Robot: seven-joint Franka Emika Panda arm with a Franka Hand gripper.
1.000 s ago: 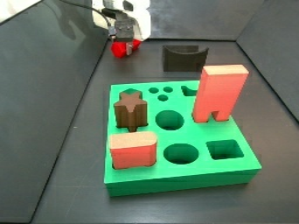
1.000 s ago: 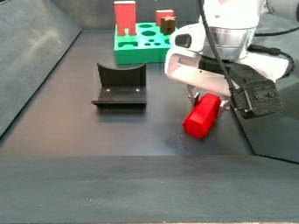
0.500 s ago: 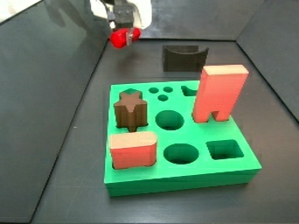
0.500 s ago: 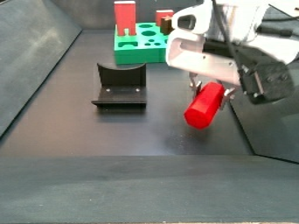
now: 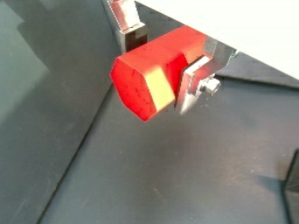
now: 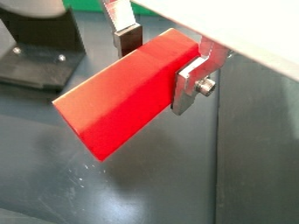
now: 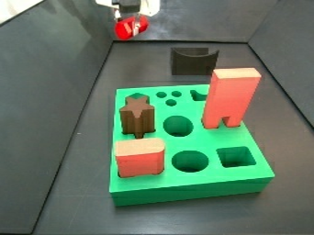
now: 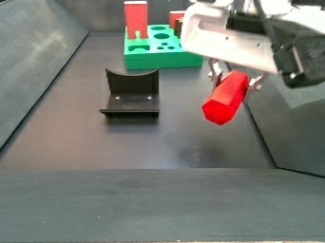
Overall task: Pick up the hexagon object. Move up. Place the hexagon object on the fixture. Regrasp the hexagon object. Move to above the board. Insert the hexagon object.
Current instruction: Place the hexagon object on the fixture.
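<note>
gripping hexagon object (image 8: 225, 101), claw (image 8: 233, 84) aloft, fixture (image 8: 128, 94) beside

Lighting's pretty even and bright overhead, no harsh hotspots. The dark floor (image 8: 140, 152) has a soft sheen, with pale reflections along the side walls in both side views. Shadows are faint and diffuse. In both wrist views the hexagon object (image 5: 152, 70) is so saturated its red faces nearly blow out, though edges stay sharp. The gripper (image 8: 235, 81) near the frame edge looks a bit soft in a side view. The board (image 7: 185, 138) is crisp, colours punchy.
</note>
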